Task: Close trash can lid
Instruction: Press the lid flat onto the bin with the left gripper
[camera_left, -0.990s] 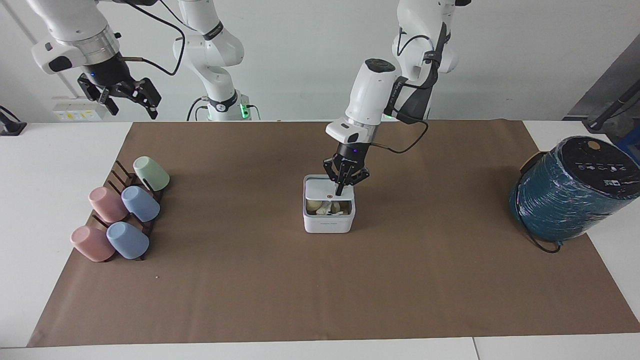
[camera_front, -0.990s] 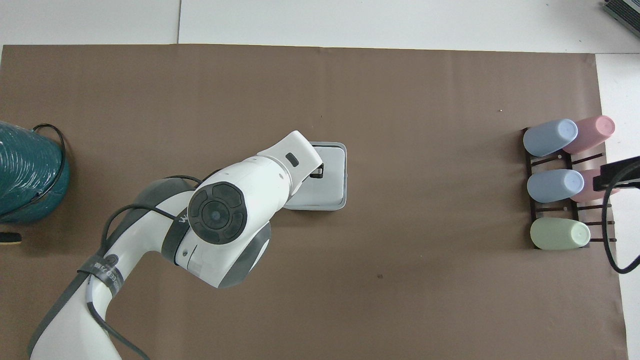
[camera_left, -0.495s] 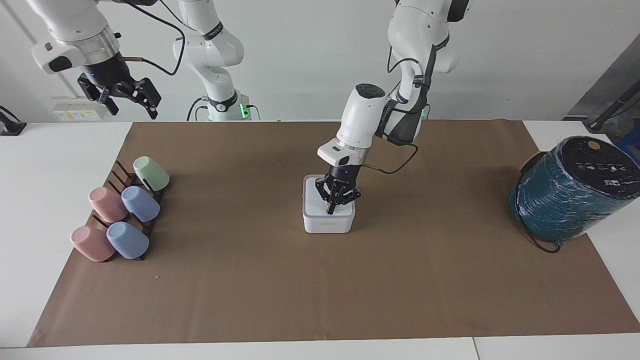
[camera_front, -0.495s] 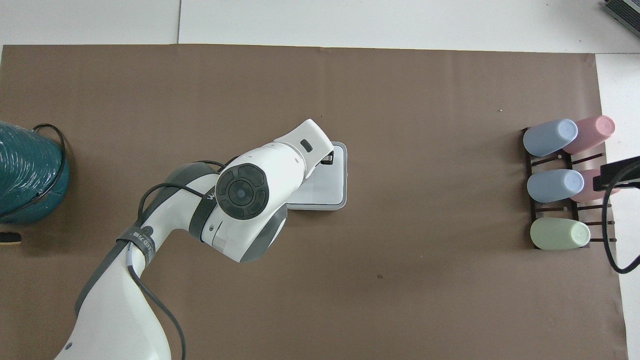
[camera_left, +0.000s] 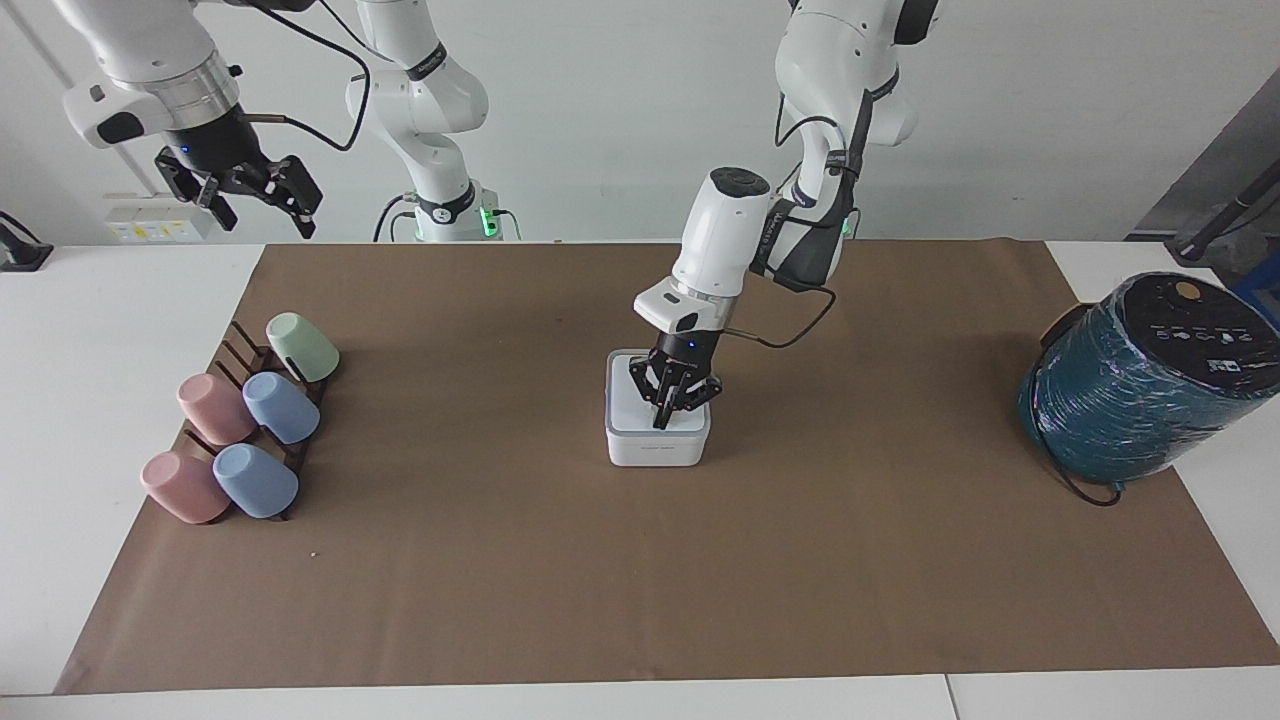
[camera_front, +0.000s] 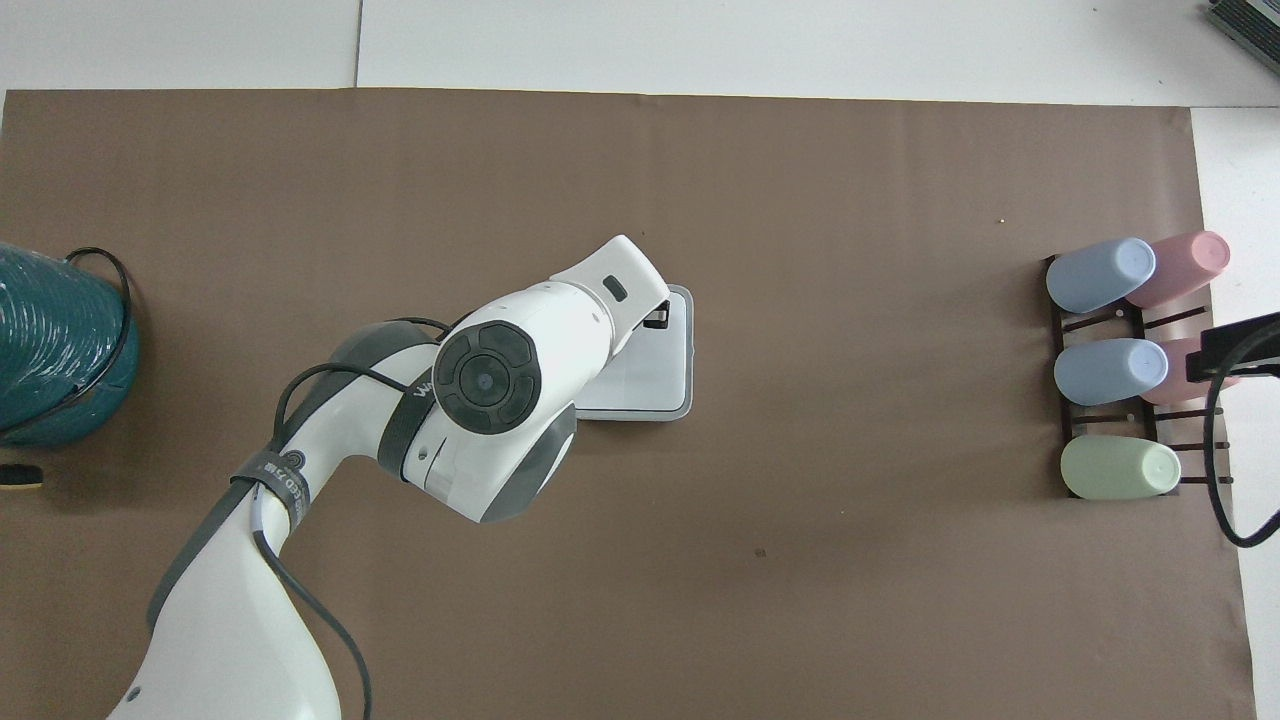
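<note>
Squarely in the facing view, the left gripper (camera_left: 664, 415) points down at a slant with its fingers drawn together into a single tip that presses on the lid (camera_left: 640, 404), gripping nothing; the lid lies flat and closed on the trash can (camera_left: 655, 452), a small white square box with rounded corners and a grey rim, directly under the claw on the brown paper mat (camera_left: 640, 560); toward the left arm's end of the table, well apart from the claw, one large teal-wrapped cylinder (camera_left: 1130, 400) with a black top lies tilted at the mat's edge, a black cable looped under it; toward the right arm's end, equally well apart, a dark rack (camera_left: 255, 375) carries five smooth cups on their sides, two pink (camera_left: 215, 408), two blue (camera_left: 282, 407) and one green (camera_left: 303, 347); nothing stands between these and the claw; the right gripper (camera_left: 262, 200) waits high above the table's edge near the rack, fingers spread and empty; from the overhead view, the left arm's white wrist covers most of the claw and part of the can (camera_front: 668, 365), whose flat white top and grey rim show beside it; the same five cups sit on the rack (camera_front: 1130, 400), the green one (camera_front: 1120, 468) nearest the robots, and part of the cylinder (camera_front: 55, 350) shows at the frame's edge.
</note>
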